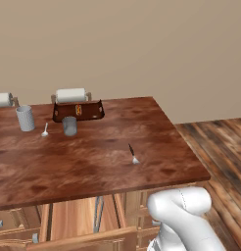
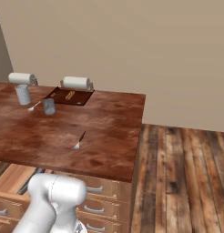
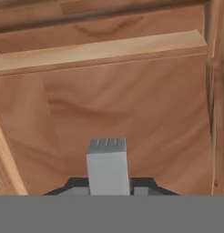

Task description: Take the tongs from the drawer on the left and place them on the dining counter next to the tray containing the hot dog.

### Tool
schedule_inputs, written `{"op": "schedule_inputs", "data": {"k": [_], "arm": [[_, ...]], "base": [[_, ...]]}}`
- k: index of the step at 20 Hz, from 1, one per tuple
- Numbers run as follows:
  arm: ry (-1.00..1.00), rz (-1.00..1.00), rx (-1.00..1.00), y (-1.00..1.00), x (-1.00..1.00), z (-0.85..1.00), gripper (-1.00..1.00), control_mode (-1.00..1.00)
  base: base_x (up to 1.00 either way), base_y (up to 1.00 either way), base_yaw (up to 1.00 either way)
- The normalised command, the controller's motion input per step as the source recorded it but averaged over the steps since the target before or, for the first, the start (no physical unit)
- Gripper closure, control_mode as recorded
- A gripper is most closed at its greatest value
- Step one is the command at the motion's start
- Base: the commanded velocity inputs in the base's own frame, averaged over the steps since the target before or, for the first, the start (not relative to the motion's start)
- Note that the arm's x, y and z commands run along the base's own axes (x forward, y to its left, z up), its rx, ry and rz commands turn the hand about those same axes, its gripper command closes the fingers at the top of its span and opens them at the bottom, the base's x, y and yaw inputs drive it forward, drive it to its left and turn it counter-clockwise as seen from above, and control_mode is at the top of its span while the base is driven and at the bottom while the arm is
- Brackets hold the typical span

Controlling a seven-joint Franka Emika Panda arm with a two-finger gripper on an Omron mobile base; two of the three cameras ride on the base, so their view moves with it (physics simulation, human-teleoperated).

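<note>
The arm reaches down below the surface (image 1: 108, 157) into the open drawer (image 3: 123, 104); the tool (image 3: 108, 185) is empty.

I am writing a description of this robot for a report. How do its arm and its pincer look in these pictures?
The arm is glossy white, made of thick rounded segments with smooth, bulbous joints; no cables are visible, but small black markings are. In the hand view, the pincer shows two small dark finger tips low in the picture.
</note>
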Motion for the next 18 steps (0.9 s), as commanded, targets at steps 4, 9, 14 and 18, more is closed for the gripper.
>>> {"op": "schedule_inputs", "data": {"k": [4, 9, 14, 18], "arm": [[0.00, 0.00, 0.00, 0.00, -0.26, 0.00, 1.00, -1.00], [0.00, 0.00, 0.00, 0.00, -0.24, 0.00, 1.00, -1.00], [0.00, 0.00, 0.00, 0.00, -0.17, 0.00, 1.00, -1.00], [0.00, 0.00, 0.00, 0.00, 0.00, 0.00, -1.00, -1.00]], "base": [[0.00, 0.00, 0.00], [0.00, 0.00, 0.00], [0.00, 0.00, 0.00], [0.00, 0.00, 0.00]]}}
